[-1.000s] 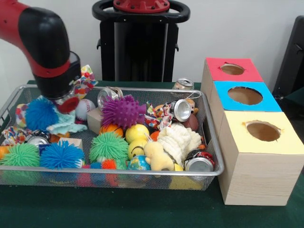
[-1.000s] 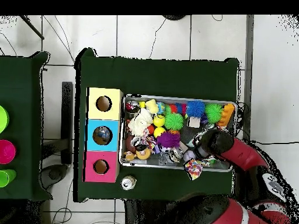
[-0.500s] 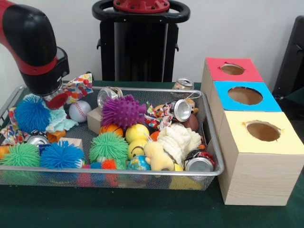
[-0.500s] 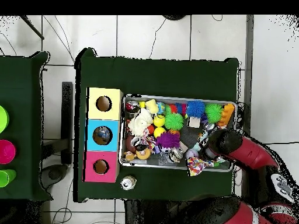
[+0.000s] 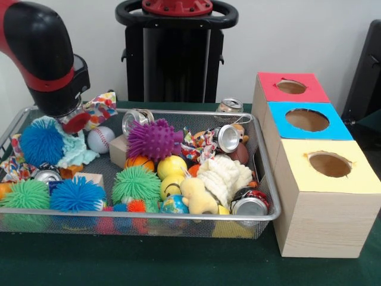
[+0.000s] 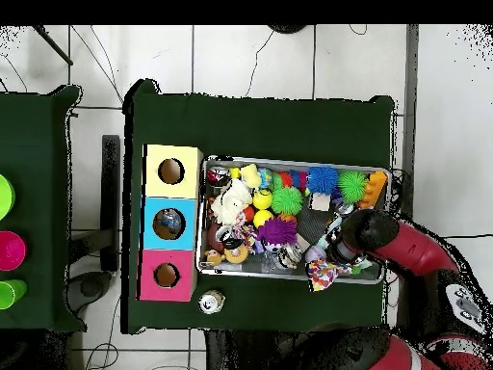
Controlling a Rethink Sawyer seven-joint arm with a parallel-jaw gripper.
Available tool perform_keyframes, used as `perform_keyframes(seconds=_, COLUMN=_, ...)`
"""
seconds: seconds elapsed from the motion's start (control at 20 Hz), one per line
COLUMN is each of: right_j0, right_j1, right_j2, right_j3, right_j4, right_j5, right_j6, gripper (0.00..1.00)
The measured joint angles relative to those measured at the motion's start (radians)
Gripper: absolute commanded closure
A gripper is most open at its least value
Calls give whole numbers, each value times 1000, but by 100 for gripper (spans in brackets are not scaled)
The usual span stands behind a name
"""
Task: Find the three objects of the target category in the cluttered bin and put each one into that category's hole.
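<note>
The front camera sat low and close across the table, looking down at a slant at the wire bin (image 5: 137, 173) and the three wooden boxes (image 5: 315, 173) at its 3 o'clock. The overhead camera hung high and looked straight down, taking in the whole green table (image 6: 260, 120) and tiled floor (image 6: 250, 58) around it; there the boxes (image 6: 171, 223) lay at the bin's (image 6: 294, 161) 9 o'clock. Both views shared bin, boxes and arm (image 5: 41, 53).
</note>
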Motion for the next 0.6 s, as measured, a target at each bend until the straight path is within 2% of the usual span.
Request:
perform_keyframes(seconds=0.1, right_j0=4, right_j1=-5, right_j2=0, right_j3=0, right_j4=0, right_j5=0, right_j6=0, gripper=100)
perform_keyframes(seconds=0.15, right_j0=10, right_j1=-15, right_j2=2, right_j3=0, right_j4=0, right_j5=0, right_j6=0, gripper=0)
perform_keyframes(seconds=0.6, right_j0=16, right_j1=-30, right_j2=4, right_j3=0, right_j4=-25, right_j5=0, right_j6=0, gripper=0)
